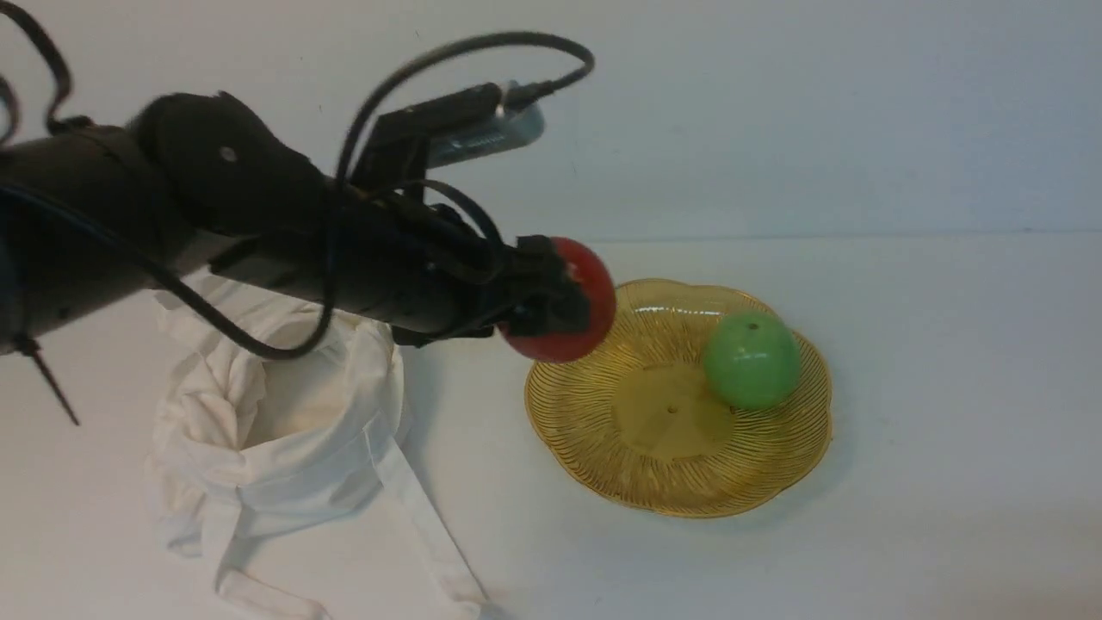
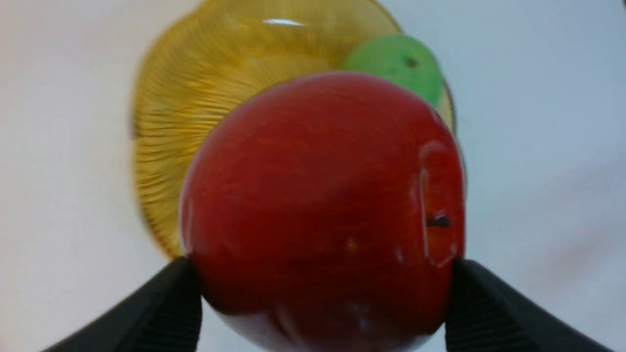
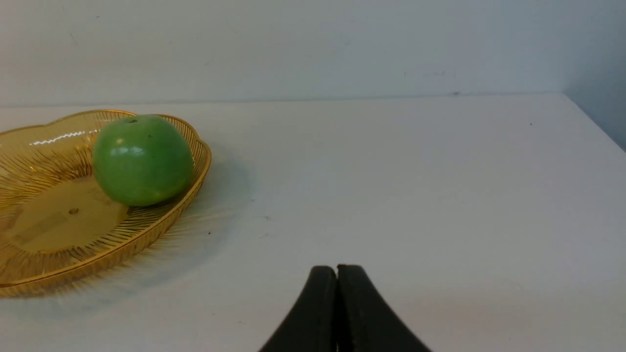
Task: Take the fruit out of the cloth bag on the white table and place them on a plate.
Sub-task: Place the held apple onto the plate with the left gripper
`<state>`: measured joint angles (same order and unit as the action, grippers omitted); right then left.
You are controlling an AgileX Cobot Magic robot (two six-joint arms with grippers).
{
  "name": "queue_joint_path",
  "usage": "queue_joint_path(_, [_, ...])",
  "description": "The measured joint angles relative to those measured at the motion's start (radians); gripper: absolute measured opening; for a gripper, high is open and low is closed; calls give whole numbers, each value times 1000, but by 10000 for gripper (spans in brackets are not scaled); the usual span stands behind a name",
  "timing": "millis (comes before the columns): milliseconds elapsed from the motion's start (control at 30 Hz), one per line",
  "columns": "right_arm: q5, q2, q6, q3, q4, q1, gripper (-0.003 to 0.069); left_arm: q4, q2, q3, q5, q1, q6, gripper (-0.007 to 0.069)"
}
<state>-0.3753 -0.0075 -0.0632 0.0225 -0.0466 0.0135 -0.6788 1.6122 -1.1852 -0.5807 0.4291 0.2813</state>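
Note:
My left gripper (image 1: 564, 301) is shut on the red apple (image 1: 594, 301) and holds it in the air over the near-left rim of the amber plate (image 1: 603, 448). In the left wrist view the red apple (image 2: 323, 195) fills the space between the two black fingers (image 2: 166, 308), with the plate (image 2: 181, 112) below it. A green apple (image 1: 751, 359) lies on the plate's right side. The white cloth bag (image 1: 284, 422) sits slumped and open on the white table (image 1: 947, 387), left of the plate. My right gripper (image 3: 337, 274) is shut and empty, low over the table right of the plate (image 3: 44, 274).
The bag's strap handles (image 1: 430, 542) trail toward the table's front edge. The right arm is not seen in the front view. A pale wall stands behind the table. The right wrist view shows the green apple (image 3: 142, 159) and the table's far right corner (image 3: 567, 98).

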Motion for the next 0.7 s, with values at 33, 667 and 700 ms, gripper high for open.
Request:
queue_joint_path(33, [0, 0, 0, 0, 0, 0, -15, -21, 29, -8, 14, 16, 30, 580])
queue_joint_path(667, [0, 0, 0, 0, 0, 0, -15, -43, 317, -132, 32, 59, 122, 601])
queue_joint_path(700, [0, 0, 0, 0, 0, 0, -15, -43, 317, -133, 32, 59, 122, 603])
